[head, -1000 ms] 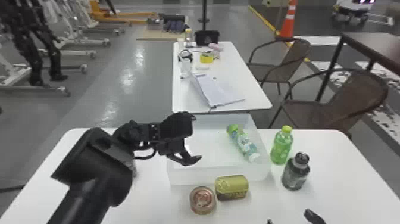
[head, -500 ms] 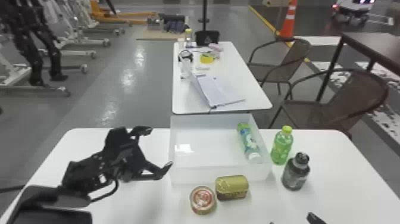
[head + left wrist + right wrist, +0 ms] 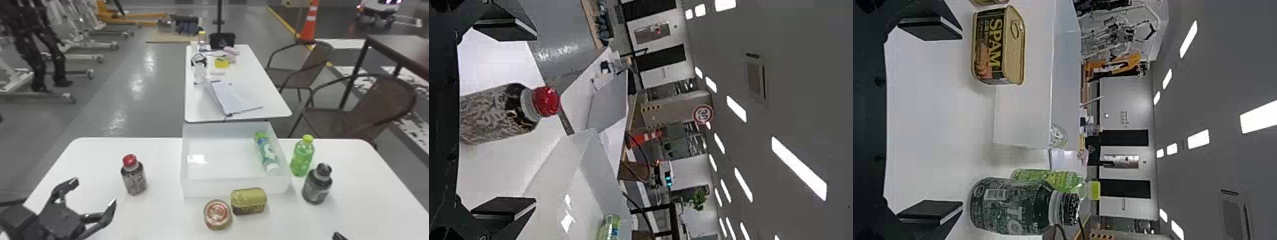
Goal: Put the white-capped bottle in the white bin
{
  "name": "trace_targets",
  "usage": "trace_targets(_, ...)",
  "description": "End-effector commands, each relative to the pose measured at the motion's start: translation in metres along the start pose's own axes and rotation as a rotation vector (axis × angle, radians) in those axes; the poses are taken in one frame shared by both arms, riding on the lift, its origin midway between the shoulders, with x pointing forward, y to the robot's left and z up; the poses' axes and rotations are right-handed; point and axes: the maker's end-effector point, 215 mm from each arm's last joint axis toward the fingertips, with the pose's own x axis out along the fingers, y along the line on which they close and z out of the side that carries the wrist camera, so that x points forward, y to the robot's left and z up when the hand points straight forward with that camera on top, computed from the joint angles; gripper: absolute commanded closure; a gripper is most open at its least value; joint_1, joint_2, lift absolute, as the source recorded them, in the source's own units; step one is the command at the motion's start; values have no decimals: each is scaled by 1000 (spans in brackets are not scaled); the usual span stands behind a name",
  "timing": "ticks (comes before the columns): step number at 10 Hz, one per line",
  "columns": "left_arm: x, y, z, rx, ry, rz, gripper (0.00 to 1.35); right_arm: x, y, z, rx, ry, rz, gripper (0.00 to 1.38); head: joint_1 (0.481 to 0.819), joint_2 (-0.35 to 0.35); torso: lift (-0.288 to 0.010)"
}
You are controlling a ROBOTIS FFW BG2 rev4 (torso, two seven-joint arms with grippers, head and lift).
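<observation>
The white-capped bottle (image 3: 267, 152), green and blue with its white cap toward the near side, lies along the right wall inside the white bin (image 3: 236, 189). My left gripper (image 3: 94, 191) stands open over the table's left part, nearer than the red-capped bottle (image 3: 134, 179) and apart from it. In the left wrist view the open left gripper (image 3: 506, 120) has the red-capped bottle (image 3: 504, 112) beyond its fingers. At the bottom edge of the head view is a fingertip of my right gripper (image 3: 339, 236); in the right wrist view that gripper (image 3: 930, 120) is open and holds nothing.
A yellow can (image 3: 249, 201) and a round tin (image 3: 217, 214) stand before the bin. Right of it are a green bottle (image 3: 301, 158) and a dark bottle (image 3: 317, 185). A second table (image 3: 271, 95) with a folder stands behind.
My left gripper has pulled back from over the bin to the near left, uncovering the red-capped bottle. The white-capped bottle has shifted slightly toward the bin's right wall.
</observation>
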Motion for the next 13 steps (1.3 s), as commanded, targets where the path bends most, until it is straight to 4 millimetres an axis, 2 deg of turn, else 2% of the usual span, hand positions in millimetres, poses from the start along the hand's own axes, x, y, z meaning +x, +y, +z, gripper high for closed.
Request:
trace_targets(1,-23,1,-21,-131,-47,79,130,0,1,-1,2,2,0,96,549,0,-100)
trace_targets(5,-54,-7,-48,-209,-31,228,130,-1,1,-3,2,8,0,96,549,0,-100)
trace_targets(7,-57,-22,-58,-250,-12,266,130,-1,1,-2,1,5,-1,96,549,0,-100)
trace_targets(10,-69,-26,-75,-282,30,308,130,-2,1,-2,4,8,-5,96,549,0,-100)
trace_targets(13,-72,-27,-79,-295,37,319,130,-2,0,-1,5,6,-7,96,549,0,-100)
